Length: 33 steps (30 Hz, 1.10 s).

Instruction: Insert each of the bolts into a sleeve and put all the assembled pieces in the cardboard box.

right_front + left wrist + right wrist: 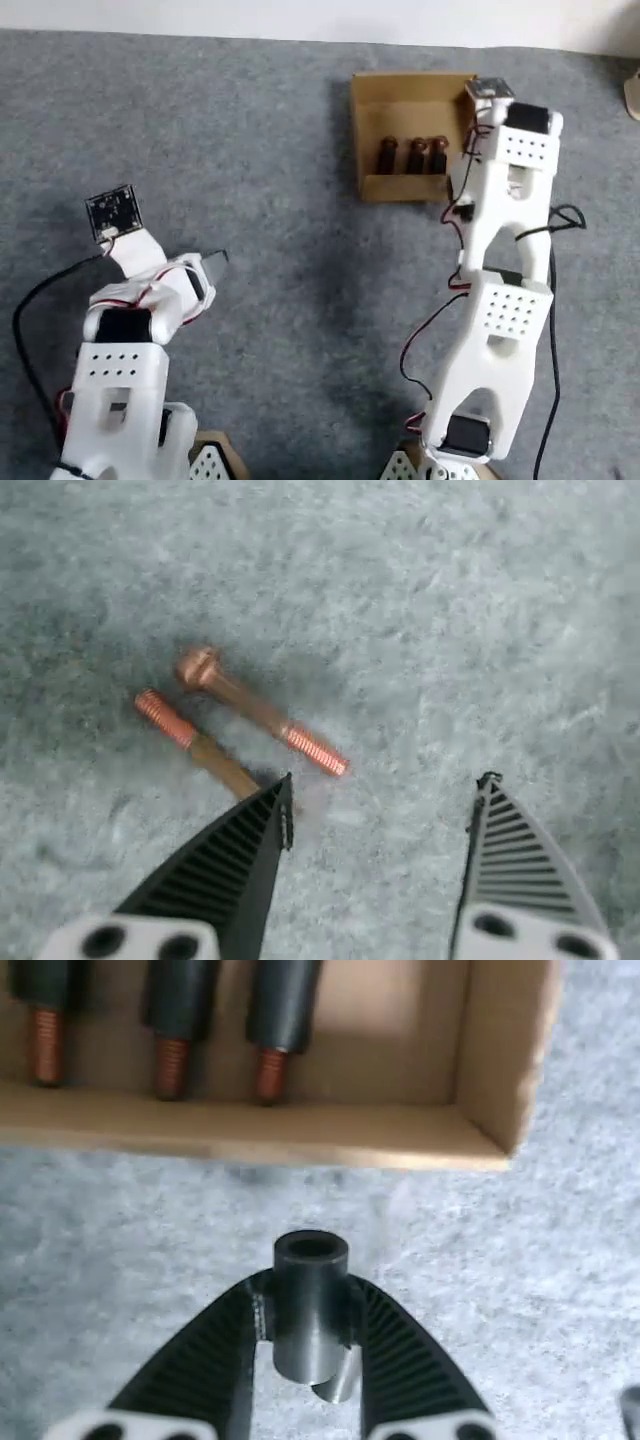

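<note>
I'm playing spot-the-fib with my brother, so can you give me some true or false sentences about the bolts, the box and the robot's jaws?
Three assembled pieces lie in the cardboard box. True.
The right jaws are empty. False: they grip a black sleeve.
Two bolts lie on the grey carpet in front of the left jaws. True.
The left jaws are clamped on a bolt. False: they stand open, gripping nothing.
</note>
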### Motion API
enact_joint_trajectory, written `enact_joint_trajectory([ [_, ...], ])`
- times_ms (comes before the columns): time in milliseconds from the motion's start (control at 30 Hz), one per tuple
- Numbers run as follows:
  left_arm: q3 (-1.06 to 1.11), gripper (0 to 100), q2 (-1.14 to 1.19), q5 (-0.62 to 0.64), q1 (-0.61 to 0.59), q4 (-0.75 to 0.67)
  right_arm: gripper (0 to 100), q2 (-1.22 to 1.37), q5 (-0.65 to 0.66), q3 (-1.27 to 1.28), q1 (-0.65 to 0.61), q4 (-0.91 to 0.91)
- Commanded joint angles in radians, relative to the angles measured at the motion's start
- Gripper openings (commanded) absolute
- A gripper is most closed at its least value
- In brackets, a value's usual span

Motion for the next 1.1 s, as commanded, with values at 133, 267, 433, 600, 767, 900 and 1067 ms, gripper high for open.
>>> enact_joint_trajectory([
  [133, -0.024, 27, -0.015, 0.011, -0.082, -0.072, 0.5, -0.09, -0.017, -0.005, -0.024, 0.01],
  [267, -0.056, 15, -0.008, 0.143, -0.085, -0.114, 0.5, -0.096, -0.017, -0.005, -0.018, 0.013],
  [433, -0.107, 5, -0.005, 0.333, -0.13, -0.11, 0.5, -0.096, -0.011, -0.008, -0.021, 0.054],
  [600, -0.084, 1, -0.005, 0.328, -0.13, -0.106, 0.5, -0.096, -0.011, -0.012, -0.022, 0.058],
  [767, 0.004, 1, -0.013, 0.331, -0.128, -0.127, 0.5, -0.096, -0.011, -0.007, -0.022, 0.058],
  [900, 0.007, 1, -0.007, 0.388, -0.125, -0.19, 0.5, -0.094, -0.011, -0.005, -0.022, 0.058],
  [1067, -0.016, 12, -0.004, 0.549, -0.125, -0.187, 0.5, -0.091, -0.009, -0.005, -0.022, 0.058],
])
